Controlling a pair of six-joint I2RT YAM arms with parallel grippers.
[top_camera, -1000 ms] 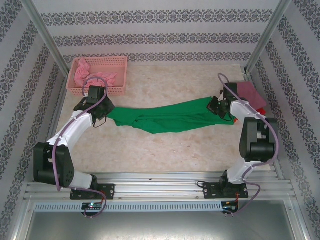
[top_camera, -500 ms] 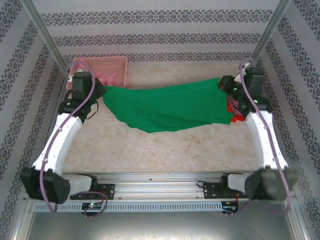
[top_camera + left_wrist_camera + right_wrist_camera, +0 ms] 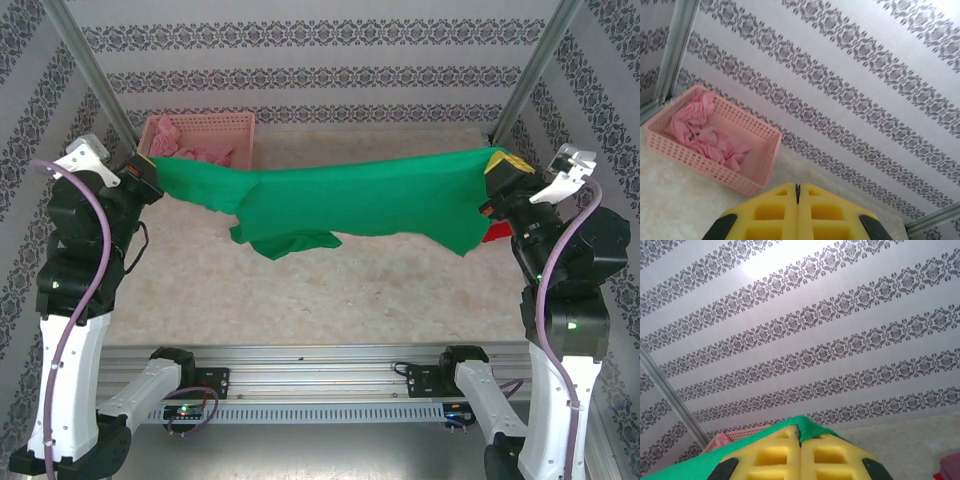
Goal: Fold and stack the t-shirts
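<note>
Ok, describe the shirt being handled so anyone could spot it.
Over the marbled table, the green t-shirt hangs stretched between the left gripper and right gripper. It is the only green cloth; the pink shirts lie crumpled in the pink basket.

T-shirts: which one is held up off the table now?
The green t-shirt, stretched in the air between the left gripper and the right gripper; the pink ones lie crumpled in the basket.

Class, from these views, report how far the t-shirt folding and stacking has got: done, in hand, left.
Done: a red and a maroon t-shirt look folded and stacked at the right of the table. In hand: the green t-shirt hangs stretched between the shut left gripper and right gripper, unfolded. Left: folding it, plus the crumpled pink t-shirts in the basket.
</note>
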